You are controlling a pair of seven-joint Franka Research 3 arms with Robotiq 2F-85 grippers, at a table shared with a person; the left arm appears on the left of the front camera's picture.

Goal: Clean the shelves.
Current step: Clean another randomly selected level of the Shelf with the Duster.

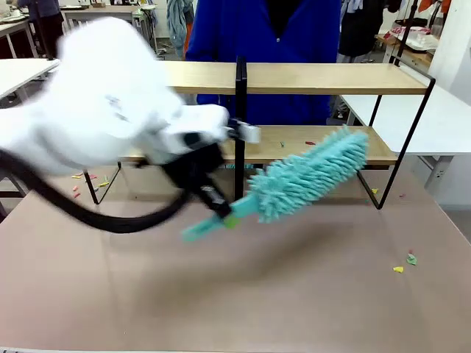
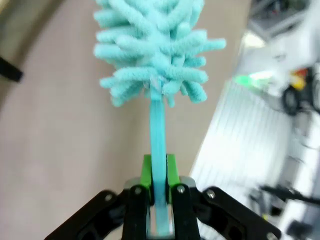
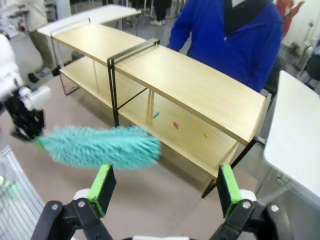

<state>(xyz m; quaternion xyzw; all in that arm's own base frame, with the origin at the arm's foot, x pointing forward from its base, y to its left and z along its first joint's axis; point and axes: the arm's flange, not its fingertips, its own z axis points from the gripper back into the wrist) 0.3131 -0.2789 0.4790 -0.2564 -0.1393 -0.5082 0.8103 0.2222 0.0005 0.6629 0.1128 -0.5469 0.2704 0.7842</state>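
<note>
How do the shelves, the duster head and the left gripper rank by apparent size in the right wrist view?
1. the shelves
2. the duster head
3. the left gripper, farther off, so its rank is unsure

front: across desk (image 1: 309, 294) toward shelves (image 1: 294, 77) | left wrist: close along duster (image 2: 155, 45) | right wrist: high, shares both

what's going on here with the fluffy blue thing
The left pincer is shut on the handle of a teal duster, holding its fluffy head in front of the lower board of the shelves. Small coloured scraps lie on that lower board and on the table. The right pincer hangs open above. A person in blue stands behind the shelves.
</note>
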